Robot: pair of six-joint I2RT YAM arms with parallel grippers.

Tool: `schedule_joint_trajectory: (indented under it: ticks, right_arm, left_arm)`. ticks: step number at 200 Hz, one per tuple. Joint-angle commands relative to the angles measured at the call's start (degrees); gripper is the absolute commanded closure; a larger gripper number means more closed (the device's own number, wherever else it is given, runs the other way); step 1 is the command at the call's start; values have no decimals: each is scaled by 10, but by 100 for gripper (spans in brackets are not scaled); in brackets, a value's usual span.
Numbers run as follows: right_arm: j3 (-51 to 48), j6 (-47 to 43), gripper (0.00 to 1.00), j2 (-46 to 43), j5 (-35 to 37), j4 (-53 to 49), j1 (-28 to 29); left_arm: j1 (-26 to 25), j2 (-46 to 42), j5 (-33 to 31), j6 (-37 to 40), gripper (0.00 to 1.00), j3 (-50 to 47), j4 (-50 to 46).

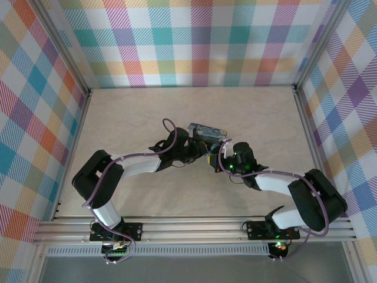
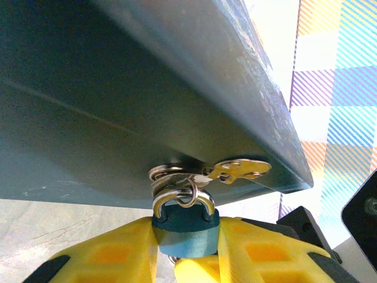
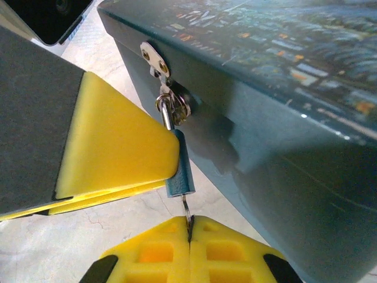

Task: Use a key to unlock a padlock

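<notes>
Here, your table (image 1: 147, 106) is pale and marbled, boxed in by plaid walls (image 1: 200, 41). The tin (image 1: 206, 131) sits about mid-table, dark teal, with a painted lid. Both arms bend in to meet at its near side. Your left gripper (image 2: 185, 239) has its yellow fingers (image 2: 112, 253) drawn in tight on the padlock (image 2: 185, 227), one pad on each side of the blue-grey body. The right wrist view shows one of those pads pressed flat against the lock's side. The padlock hangs just off the tin's side wall. Its steel shackle (image 2: 182, 200) is threaded through the ring of the hasp (image 2: 238, 170), which is riveted near the tin's top edge. In the right wrist view the lock body hangs straight down, close to the wall but not quite touching it. Your right gripper (image 3: 189, 236) sits directly beneath, its fingers pinched fully together on the key (image 3: 186, 209). Only a thin sliver of blade shows between the fingertips and the padlock's underside. The blade runs up into the lock's base; you cannot tell how deep it sits.
</notes>
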Motion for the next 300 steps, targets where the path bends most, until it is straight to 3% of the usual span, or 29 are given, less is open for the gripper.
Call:
schedule_joint_trajectory:
  ticks: [1,83,160,192,248,300]
  right_arm:
    - [0,-7,100,-19,-15,68,3]
    - [-39,16,100,26,-16,89,4]
    - [-42,33,100,54,-31,108,5]
    - [-46,46,100,59,-31,115,9]
    - [-48,71,100,60,-18,109,20]
    - [-52,115,100,49,-5,105,29]
  left_arm:
    - [-25,15,25,3,66,14,-13]
    - [-16,-5,-1,4,49,-9,-18]
    - [12,-90,-26,8,26,-72,5]
    - [25,-118,-30,-10,26,-109,27]
    - [26,-124,-50,-119,33,-226,218]
    - [19,-115,-54,-164,37,-275,305]
